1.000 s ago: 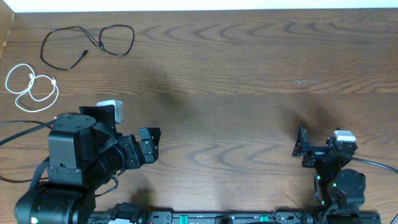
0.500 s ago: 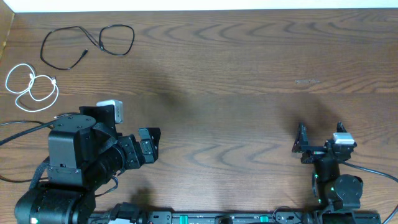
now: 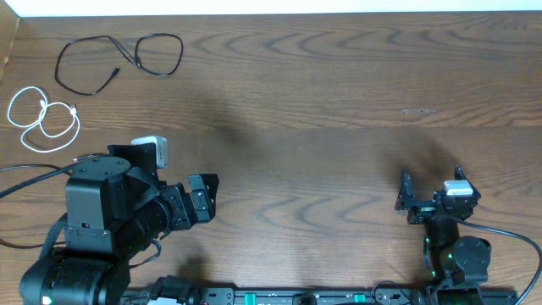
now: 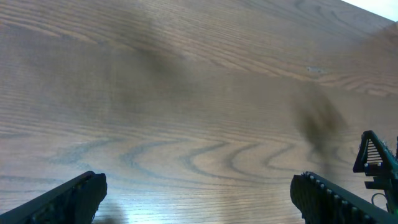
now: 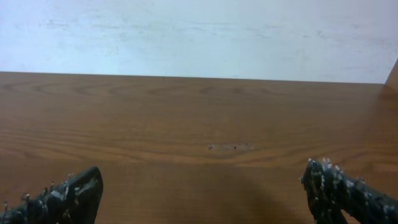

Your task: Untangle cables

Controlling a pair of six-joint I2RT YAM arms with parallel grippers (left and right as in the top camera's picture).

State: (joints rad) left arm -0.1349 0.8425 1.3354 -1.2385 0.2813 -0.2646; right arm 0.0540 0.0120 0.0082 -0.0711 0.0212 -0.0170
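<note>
Black cabling was laid in loose loops in the far left corner of the table (image 3: 339, 102), close to its far edge. Whether it was all one cable, or where one might end and another begin, could not be told. The white cable (image 3: 42, 114) was coiled just beside the black loops on the near side, hard by the left edge and apart from them.

The left gripper (image 3: 207, 199) was held at the near left and pointed toward the middle. Its jaws were spread wide and nothing was pinched between them. It was set well apart from all the cables, with its arm's bulk between it and the left edge. The right gripper (image 3: 430, 182) was held at the near right, close to the near edge, with its jaws likewise spread wide on nothing.

A broad stretch of bare wood was seen between the two grippers and onward to the far edge. It was broken only by a small pale scuff (image 3: 417, 111) on the right half. A white wall (image 5: 199, 31) was seen beyond the far edge.
</note>
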